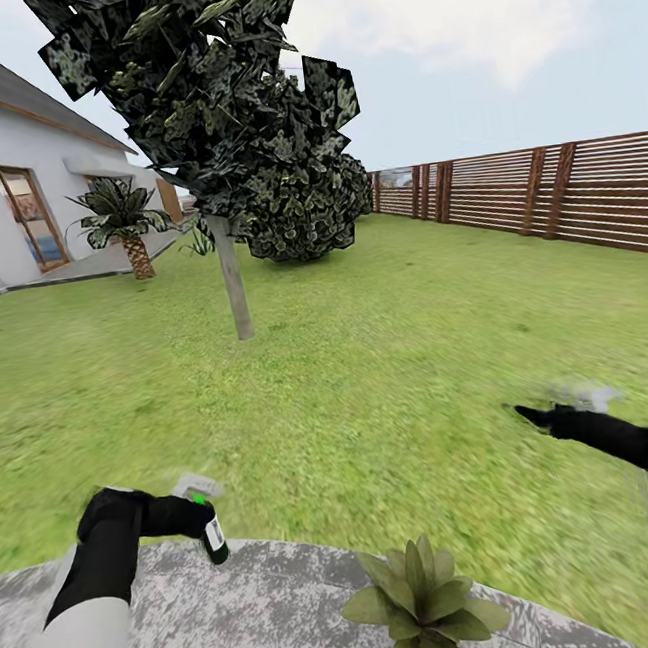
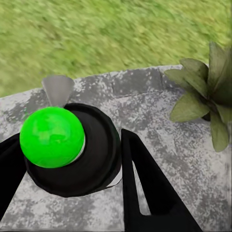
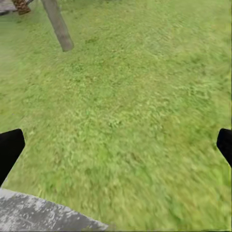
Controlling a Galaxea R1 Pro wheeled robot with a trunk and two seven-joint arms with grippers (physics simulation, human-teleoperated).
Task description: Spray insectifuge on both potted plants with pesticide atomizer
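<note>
Gripping the pesticide atomizer (image 1: 213, 536) at the lower left of the head frame, the left pincer (image 1: 190, 515) holds the dark bottle just above the grey stone patio (image 1: 248, 625), and the left wrist view shows a bright green ball (image 2: 52, 137) on the bottle's top between the black fingers (image 2: 145, 188). One potted plant (image 1: 420, 595) sits at the patio's edge at the bottom centre, while the right pincer (image 1: 535, 413) at the right edge hangs open over the lawn (image 1: 388, 357), its fingertips wide apart, with a tree (image 1: 216, 125) and wooden fence (image 1: 551, 192) beyond
</note>
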